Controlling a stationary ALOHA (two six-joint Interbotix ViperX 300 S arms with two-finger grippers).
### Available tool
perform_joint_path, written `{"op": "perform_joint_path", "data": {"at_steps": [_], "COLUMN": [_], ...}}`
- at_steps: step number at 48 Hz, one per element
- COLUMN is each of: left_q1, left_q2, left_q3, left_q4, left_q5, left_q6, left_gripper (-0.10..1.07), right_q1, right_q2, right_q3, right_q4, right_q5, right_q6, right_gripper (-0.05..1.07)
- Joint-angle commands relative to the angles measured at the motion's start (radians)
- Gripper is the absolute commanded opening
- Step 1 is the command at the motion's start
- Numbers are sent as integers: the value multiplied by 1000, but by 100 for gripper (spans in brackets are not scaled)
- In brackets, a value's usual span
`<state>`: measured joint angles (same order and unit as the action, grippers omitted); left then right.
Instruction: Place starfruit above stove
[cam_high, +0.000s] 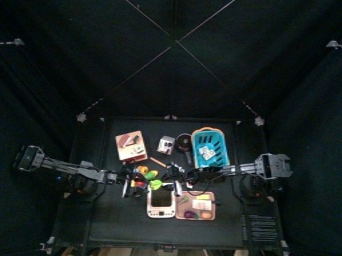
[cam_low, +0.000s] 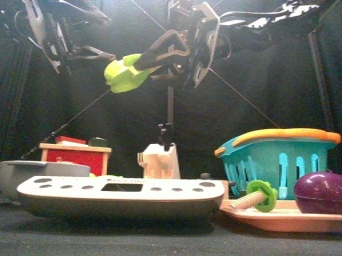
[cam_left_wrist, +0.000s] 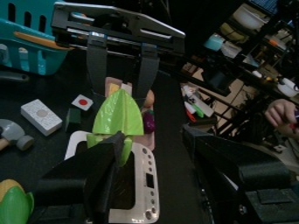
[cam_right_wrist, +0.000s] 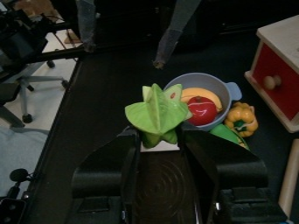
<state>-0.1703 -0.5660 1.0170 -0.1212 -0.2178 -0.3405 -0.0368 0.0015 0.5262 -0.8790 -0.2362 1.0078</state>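
1. Here, both grippers meet high above the table, only the right with jaws clamped on the green starfruit.
2. The white stove lies below, near the front.

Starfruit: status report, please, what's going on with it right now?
Starfruit aloft, right gripper shut on it, left open. White stove below. Nothing in the way.

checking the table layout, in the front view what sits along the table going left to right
grey pot → red and cream toy drawer box → white stove top with dials → green ring piece → teal basket → purple fruit. The starfruit hangs above, held in the air.
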Motion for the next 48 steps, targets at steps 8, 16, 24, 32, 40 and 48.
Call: {"op": "perform_joint_path", "data": {"at_steps": [8, 16, 24, 32, 40, 48], "left_q1": [-2, 6, 5, 5, 5, 18], "left_q2": [-2, -2, -2, -2, -2, -2], "left_q3": [-2, 8, 25, 28, 35, 43], "left_q4": [0, 2, -2, 2, 2, 9], "left_q5": [-11, -11, -11, -11, -11, -11], "left_q6": [2, 3, 2, 3, 3, 9], "left_gripper": [91, 91, 91, 91, 91, 91], "right_q1": [8, -2, -37, -51, -51, -49], "right_q2": [-92, -17, 69, 123, 147, 149], "right_q3": [28, 5, -25, -57, -71, -77], "right_q4": [100, 207, 218, 224, 239, 249], "right_q5": [147, 227, 262, 314, 391, 423], "right_q6": [-2, -3, -5, -2, -2, -3], "right_gripper": [67, 69, 69, 69, 70, 82]}}
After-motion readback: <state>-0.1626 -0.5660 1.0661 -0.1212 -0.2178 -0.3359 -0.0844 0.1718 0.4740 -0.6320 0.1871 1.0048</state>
